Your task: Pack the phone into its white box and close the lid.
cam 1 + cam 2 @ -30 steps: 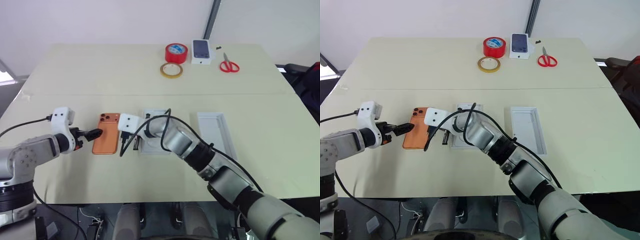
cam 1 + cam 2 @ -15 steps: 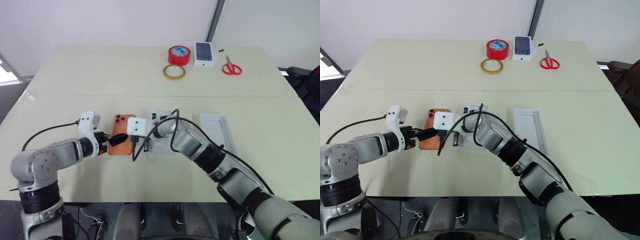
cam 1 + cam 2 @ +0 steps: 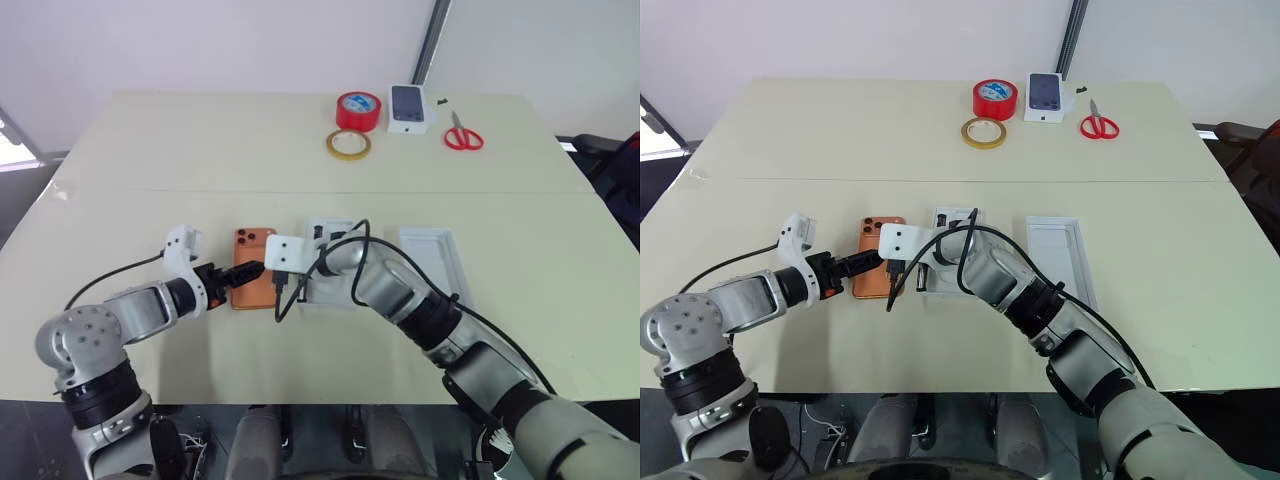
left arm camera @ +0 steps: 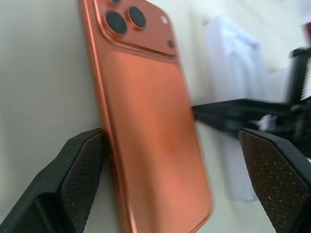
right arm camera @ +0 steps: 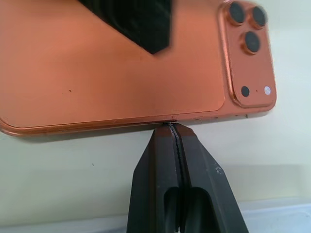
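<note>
Left end effector (image 4: 170,187) now astride phone (image 4: 150,121)

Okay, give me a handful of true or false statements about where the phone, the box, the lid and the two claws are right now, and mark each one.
1. The phone lies camera side up on the table. True.
2. The left claw is open, its fingers either side of the phone. True.
3. The right claw is wide open. False: it is shut, its tip at the phone's edge.
4. The phone is already in the white box. False: it lies beside it.
5. The lid covers the box. False: it lies apart.
</note>
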Robot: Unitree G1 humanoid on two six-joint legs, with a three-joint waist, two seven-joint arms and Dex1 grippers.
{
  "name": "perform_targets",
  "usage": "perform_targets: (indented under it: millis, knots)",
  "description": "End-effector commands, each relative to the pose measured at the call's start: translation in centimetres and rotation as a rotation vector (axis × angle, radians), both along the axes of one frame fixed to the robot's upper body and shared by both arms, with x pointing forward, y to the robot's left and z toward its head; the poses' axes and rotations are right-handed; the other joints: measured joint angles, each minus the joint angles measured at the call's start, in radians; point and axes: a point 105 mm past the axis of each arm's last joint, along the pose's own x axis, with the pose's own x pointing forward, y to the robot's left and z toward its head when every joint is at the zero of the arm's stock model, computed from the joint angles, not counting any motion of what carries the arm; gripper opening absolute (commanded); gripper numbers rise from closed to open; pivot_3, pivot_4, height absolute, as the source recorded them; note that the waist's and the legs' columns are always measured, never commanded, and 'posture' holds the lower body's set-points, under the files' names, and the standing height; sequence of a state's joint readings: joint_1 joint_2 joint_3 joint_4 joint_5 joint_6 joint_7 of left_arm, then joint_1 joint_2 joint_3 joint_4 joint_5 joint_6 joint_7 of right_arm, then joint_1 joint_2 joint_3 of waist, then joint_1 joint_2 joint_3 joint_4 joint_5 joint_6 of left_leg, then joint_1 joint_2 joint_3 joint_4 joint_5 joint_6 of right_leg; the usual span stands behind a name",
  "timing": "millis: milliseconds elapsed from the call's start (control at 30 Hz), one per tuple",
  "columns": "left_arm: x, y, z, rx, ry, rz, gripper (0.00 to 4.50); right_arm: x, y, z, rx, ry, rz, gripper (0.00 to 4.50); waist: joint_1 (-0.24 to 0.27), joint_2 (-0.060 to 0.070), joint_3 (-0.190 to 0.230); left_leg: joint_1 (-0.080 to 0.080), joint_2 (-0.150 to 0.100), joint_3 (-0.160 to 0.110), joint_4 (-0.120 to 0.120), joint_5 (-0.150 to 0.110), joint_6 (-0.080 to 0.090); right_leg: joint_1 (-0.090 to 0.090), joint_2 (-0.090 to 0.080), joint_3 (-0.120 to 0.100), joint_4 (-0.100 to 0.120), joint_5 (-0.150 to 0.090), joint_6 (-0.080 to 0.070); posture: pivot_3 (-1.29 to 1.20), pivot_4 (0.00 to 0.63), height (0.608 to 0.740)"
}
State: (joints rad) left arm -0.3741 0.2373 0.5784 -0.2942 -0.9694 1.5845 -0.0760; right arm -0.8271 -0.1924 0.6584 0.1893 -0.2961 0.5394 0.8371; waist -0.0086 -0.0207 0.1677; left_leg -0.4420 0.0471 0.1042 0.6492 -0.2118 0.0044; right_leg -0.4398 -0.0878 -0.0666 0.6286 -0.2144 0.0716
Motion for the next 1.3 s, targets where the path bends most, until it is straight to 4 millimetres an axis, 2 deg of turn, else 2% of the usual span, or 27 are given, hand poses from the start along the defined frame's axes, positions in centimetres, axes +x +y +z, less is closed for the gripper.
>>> perform_targets:
  millis: [33,167,367,467,567,933,1033,1133,1300]
  knots:
    - [-0.4,-1.8,-0.1,-0.044,0.026,-0.079,4.46,-1.1,1.4,0.8,0.034,-0.018,0.065,0.0,-0.002,0.0,0.0,0.0,0.0,0.0,0.0,0.0,0.0,0.0,0.0,0.0,0.0,0.0,0.0,0.0,0.15,0.74]
    - [-0.3,-2.0,-0.1,-0.039,0.034,-0.074,4.46,-1.1,1.4,0.8,0.036,-0.018,0.063,0.0,-0.004,0.0,0.0,0.0,0.0,0.0,0.0,0.0,0.0,0.0,0.0,0.0,0.0,0.0,0.0,0.0,0.15,0.74]
    - [0.1,-0.4,0.1,-0.044,0.037,0.0,4.46,-0.9,1.2,1.2,0.045,-0.029,0.053,0.0,-0.006,0.0,0.0,0.0,0.0,0.0,0.0,0.0,0.0,-0.001,0.001,0.0,0.0,0.0,0.0,0.0,0.15,0.74]
    - [0.2,0.2,0.1,-0.048,0.041,0.024,3.61,-0.8,1.1,1.7,0.053,-0.038,0.048,0.0,-0.008,0.0,0.0,0.0,0.001,0.0,0.0,0.0,0.0,-0.001,0.001,0.0,0.0,0.0,0.0,0.0,0.15,0.74]
    - [0.1,0.5,0.2,-0.055,0.042,0.043,2.14,-0.7,1.0,2.4,0.067,-0.047,0.045,0.0,-0.008,-0.001,0.001,-0.001,0.001,0.0,0.0,0.0,0.0,-0.002,0.001,0.0,0.0,0.0,0.0,0.0,0.15,0.74]
    - [-0.1,1.3,-0.2,-0.121,0.065,0.114,2.14,-0.5,-0.5,4.5,0.114,-0.058,0.016,0.0,-0.006,-0.001,0.001,-0.001,0.001,0.0,-0.001,0.0,0.0,-0.002,0.0,0.0,0.0,0.0,0.0,0.0,0.15,0.74]
    - [-0.2,1.5,-0.3,-0.112,0.068,0.124,1.31,-0.8,-1.2,5.5,0.205,-0.013,0.001,0.0,-0.005,-0.001,0.001,-0.001,0.001,0.0,-0.001,0.0,-0.001,-0.003,0.0,0.0,0.0,0.0,0.0,0.0,0.15,0.74]
    - [-0.1,1.3,0.2,-0.127,0.049,0.12,0.04,-0.9,-2.9,6.4,0.303,-0.003,-0.009,0.0,-0.003,-0.002,0.001,-0.001,0.001,0.0,-0.001,-0.001,-0.002,-0.001,0.0,-0.001,-0.002,0.0,-0.001,0.0,0.15,0.74]
    - [0.3,0.3,1.9,-0.234,-0.01,0.105,0.04,-0.9,-6.3,6.9,0.337,0.037,-0.056,0.0,-0.003,-0.002,0.001,-0.001,0.001,0.0,-0.001,-0.002,-0.003,-0.002,-0.001,-0.001,-0.004,0.0,-0.001,0.0,0.15,0.74]
